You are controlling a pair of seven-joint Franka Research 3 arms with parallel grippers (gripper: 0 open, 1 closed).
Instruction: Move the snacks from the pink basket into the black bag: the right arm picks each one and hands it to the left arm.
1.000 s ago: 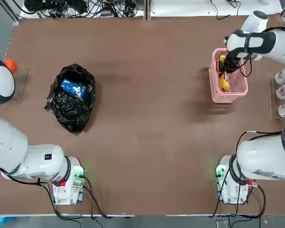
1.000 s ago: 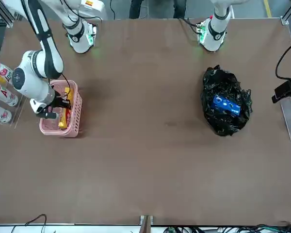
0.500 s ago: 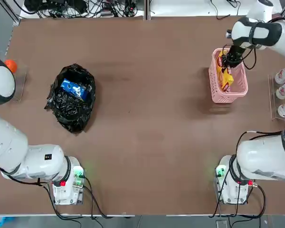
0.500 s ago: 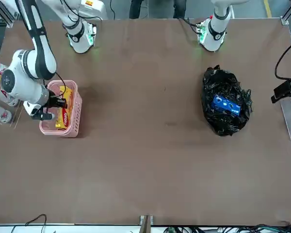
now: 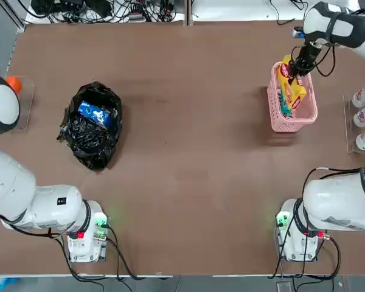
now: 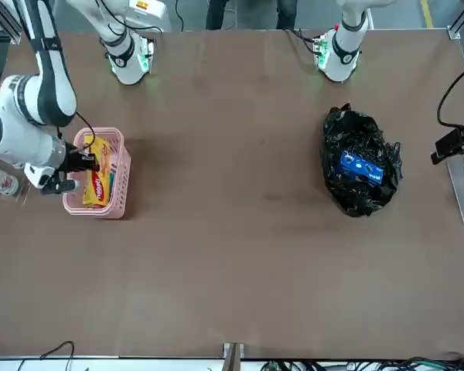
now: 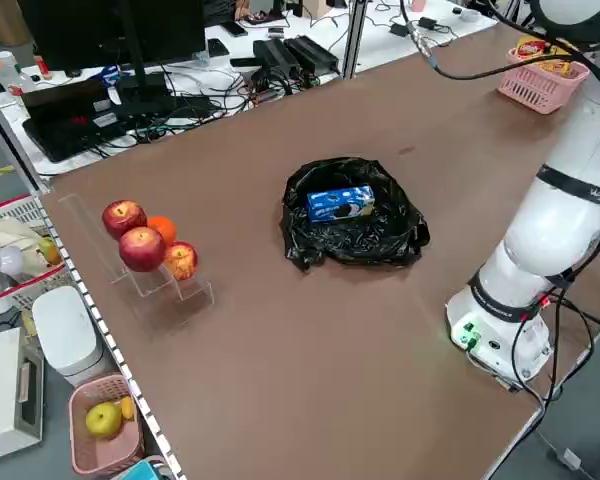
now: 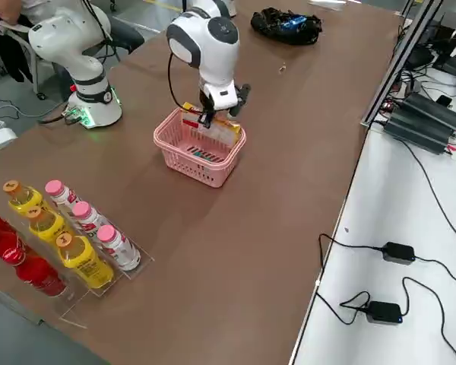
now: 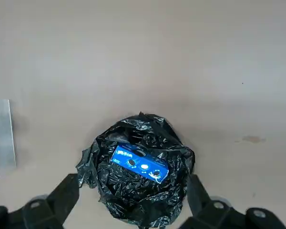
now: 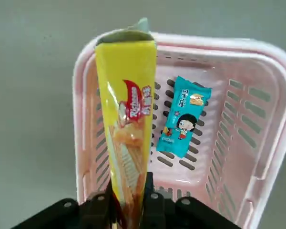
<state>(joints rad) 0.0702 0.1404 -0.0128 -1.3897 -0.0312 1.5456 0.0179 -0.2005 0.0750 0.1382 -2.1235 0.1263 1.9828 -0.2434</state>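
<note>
A yellow packet (image 10: 126,119) with a red mark and a picture of pale wafers sits pinched in the dark right gripper (image 10: 128,202). Below it, the pink basket (image 10: 257,157) shows slotted sides and a teal-blue packet (image 10: 182,116) bearing a cartoon figure. Far off, the shiny black bag (image 9: 138,171) cradles a blue-and-white pouch (image 9: 140,163).

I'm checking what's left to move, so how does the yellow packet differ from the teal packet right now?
The yellow packet is clamped in the right tool and lifted above the pink basket; the teal packet lies flat on the basket floor, untouched. The yellow packet is longer with red marks; the teal packet is shorter and shows a cartoon figure. Neither is yet in the black bag, which holds only the blue pouch.
</note>
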